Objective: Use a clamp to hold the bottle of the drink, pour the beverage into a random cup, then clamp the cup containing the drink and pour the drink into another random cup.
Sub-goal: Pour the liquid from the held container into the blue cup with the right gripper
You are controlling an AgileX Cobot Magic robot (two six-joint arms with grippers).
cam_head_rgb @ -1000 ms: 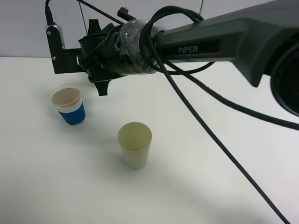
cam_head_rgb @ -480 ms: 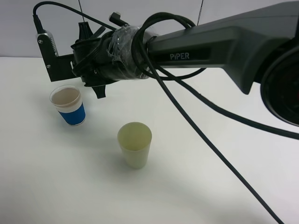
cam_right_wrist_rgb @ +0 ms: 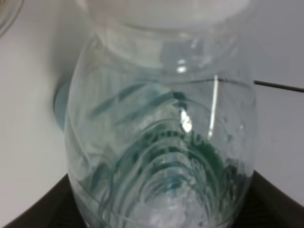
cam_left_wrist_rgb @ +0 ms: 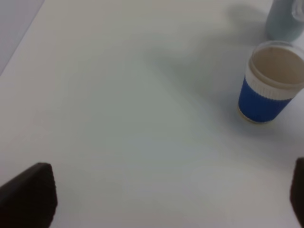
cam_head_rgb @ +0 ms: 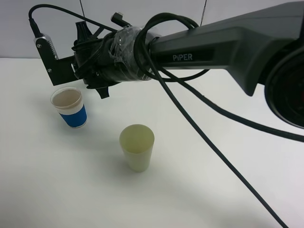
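White tabletop (cam_head_rgb: 57,190), plain pale wall (cam_head_rgb: 28,28) behind it, nothing fancy. Going from the left: the left gripper (cam_left_wrist_rgb: 164,199) isn't in the overhead shot at all, but its own camera shows both dark fingertips way apart with nothing between them, looking down at the blue-sleeved paper cup (cam_head_rgb: 70,108). Hanging over the table just past that cup is the right gripper (cam_head_rgb: 95,61), all taped up and reaching across from the right side. Its wrist cam is basically full of the bottle (cam_right_wrist_rgb: 161,142) with dark fingers either side of it, so I'd call that clamped on the bottle. Further right and nearer the camera sits the pale green cup (cam_head_rgb: 137,147), well apart from the blue one, and a loose black cable (cam_head_rgb: 204,128) trails off the arm (cam_head_rgb: 228,42). What worries me: a paper cup is light and the gripper looks close to its rim, so a low swing during the tilt could knock it over, and if the neck isn't over the opening the drink ends up on the table. That cable could also drag across the green cup. Hard to see: from overhead the bottle is hidden behind the gripper, I can't tell how much is in it or in the blue cup, and a greyish-blue blob (cam_left_wrist_rgb: 285,19) is cut off at the edge of the left wrist view, no idea what it is.
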